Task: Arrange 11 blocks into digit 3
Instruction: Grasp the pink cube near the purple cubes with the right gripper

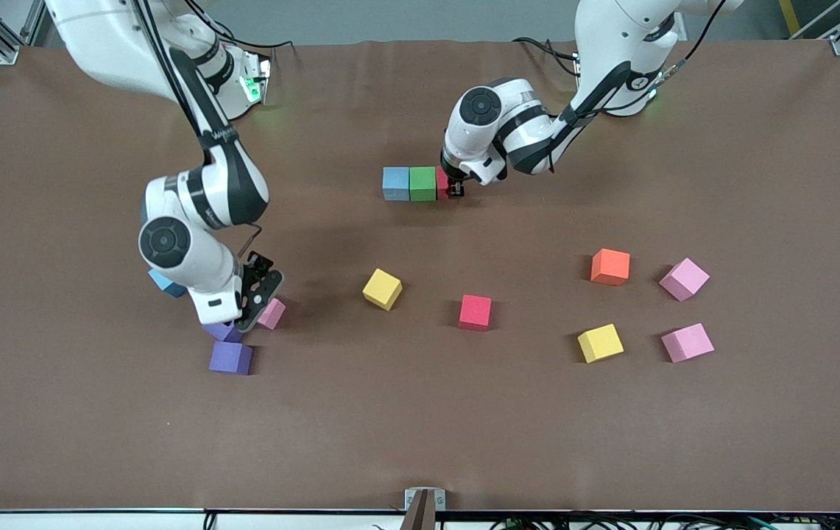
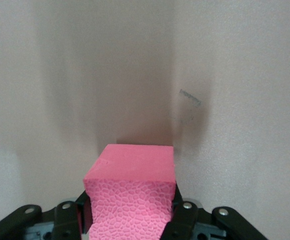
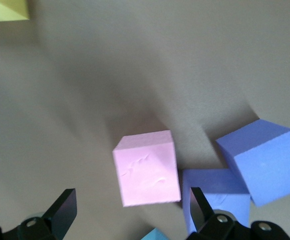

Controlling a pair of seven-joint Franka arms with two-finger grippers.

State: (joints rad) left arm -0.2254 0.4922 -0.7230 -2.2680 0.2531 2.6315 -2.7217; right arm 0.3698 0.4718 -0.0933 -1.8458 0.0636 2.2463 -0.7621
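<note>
A blue block (image 1: 395, 183) and a green block (image 1: 423, 184) sit side by side in a row near the middle of the table. My left gripper (image 1: 455, 190) is shut on a red block (image 1: 442, 182) right beside the green one; the left wrist view shows this block (image 2: 130, 192) between the fingers (image 2: 184, 220). My right gripper (image 1: 258, 294) is open, well above a pink block (image 1: 271, 313). In the right wrist view that pink block (image 3: 147, 175) lies just ahead of the open gripper (image 3: 132, 210), with two purple blocks (image 3: 262, 160) (image 3: 214, 195) beside it.
Loose blocks lie nearer the front camera: yellow (image 1: 382, 288), red (image 1: 475, 311), orange (image 1: 610, 266), yellow (image 1: 600, 343), two pink (image 1: 684, 279) (image 1: 687, 342). Purple blocks (image 1: 230, 358) (image 1: 222, 331) and a blue block (image 1: 167, 283) crowd the right gripper.
</note>
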